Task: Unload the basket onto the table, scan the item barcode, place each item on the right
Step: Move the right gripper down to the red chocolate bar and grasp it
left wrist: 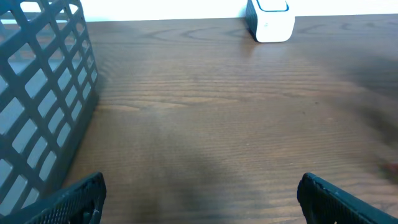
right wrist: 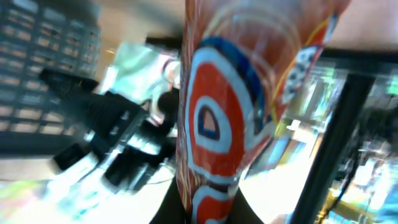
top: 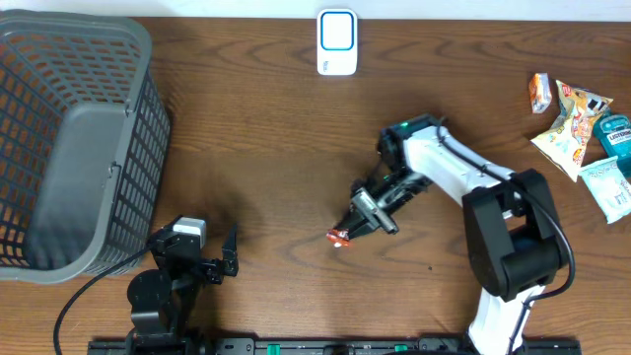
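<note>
Claws first: left claw (left wrist: 202, 186) sits lower left of the overhead frame, fingers spread wide, nothing btwn them, bare wood surface (top: 276, 148) beneath. Right claw (top: 347, 229) is at frame centre, pinching a small red-orange packet (top: 339, 237) held over the surface, can't tell if it's touching. In the right wrist view the packet fills the frame, roughly upright, red w/ blue-and-white pattern, print too blurred to read. Grey mesh basket (top: 79, 138) takes up the upper left. Snack packs (top: 582, 128) cluster at the right edge. Farthest, top centre: white scanner (top: 336, 41) w/ blue-rimmed face, well apart from the packet.
</note>
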Controlling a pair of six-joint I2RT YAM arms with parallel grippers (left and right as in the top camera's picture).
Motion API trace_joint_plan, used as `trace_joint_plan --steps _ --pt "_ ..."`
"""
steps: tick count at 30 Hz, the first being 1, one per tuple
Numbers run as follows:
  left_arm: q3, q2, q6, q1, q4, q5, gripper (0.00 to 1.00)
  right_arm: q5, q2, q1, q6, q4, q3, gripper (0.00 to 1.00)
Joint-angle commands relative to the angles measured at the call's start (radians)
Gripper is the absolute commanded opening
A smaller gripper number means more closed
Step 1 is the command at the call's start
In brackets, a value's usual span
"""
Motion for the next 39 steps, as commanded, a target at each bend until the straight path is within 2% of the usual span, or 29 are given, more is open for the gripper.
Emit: trace_joint_plan --steps 1,6,11,16,20,25,28,29,32,33,34,36,39 --pt "-0.015 -0.002 -0.009 0.002 -0.019 -0.003 0.98 -0.121 0.008 -0.043 -0.023 -0.068 0.016 0.01" --pt "-0.015 -0.002 -0.009 0.002 -0.019 -0.003 0.98 -0.147 0.008 -0.089 -0.093 -0.113 0.016 0.01" --pt "-0.015 -0.002 -0.009 0.002 -0.019 -0.003 0.98 -0.227 0.008 -0.090 -0.232 -0.137 0.016 0.01" --pt "-0.015 -0.002 -0.009 0.002 -0.019 -0.003 0.98 -0.206 0.008 -0.090 -0.331 -0.121 0.016 0.01" --pt "-0.015 -0.002 -0.009 0.002 -0.019 -0.003 0.98 -0.068 0.008 -0.084 -0.457 0.088 0.016 0.01" --pt "-0.015 -0.002 -0.009 0.002 -0.019 -0.003 0.98 -0.004 0.008 -0.072 -0.642 0.370 0.016 0.01" --pt "-0.015 -0.002 -0.009 0.002 -0.019 -0.003 0.98 0.279 0.008 -0.071 -0.641 0.484 0.016 0.03" --pt "-0.015 -0.002 -0.009 0.002 -0.019 -0.003 0.98 0.387 0.008 -0.068 -0.612 0.491 0.016 0.08" --pt "-0.015 -0.002 -0.009 0.002 -0.019 -0.003 0.98 0.713 0.008 -0.051 -0.460 0.488 0.016 0.15" --pt "-0.015 -0.002 -0.009 0.002 -0.019 -0.003 0.98 0.792 0.008 -0.045 -0.404 0.487 0.016 0.24" --pt "-0.015 -0.002 -0.009 0.002 -0.019 -0.003 0.98 0.846 0.008 -0.038 -0.360 0.488 0.016 0.42" --pt "-0.015 -0.002 -0.009 0.002 -0.019 -0.003 0.98 0.881 0.008 -0.029 -0.315 0.502 0.016 0.68" --pt "-0.015 -0.002 -0.009 0.002 -0.019 -0.003 0.98 0.882 0.008 -0.028 -0.275 0.514 0.025 0.74"
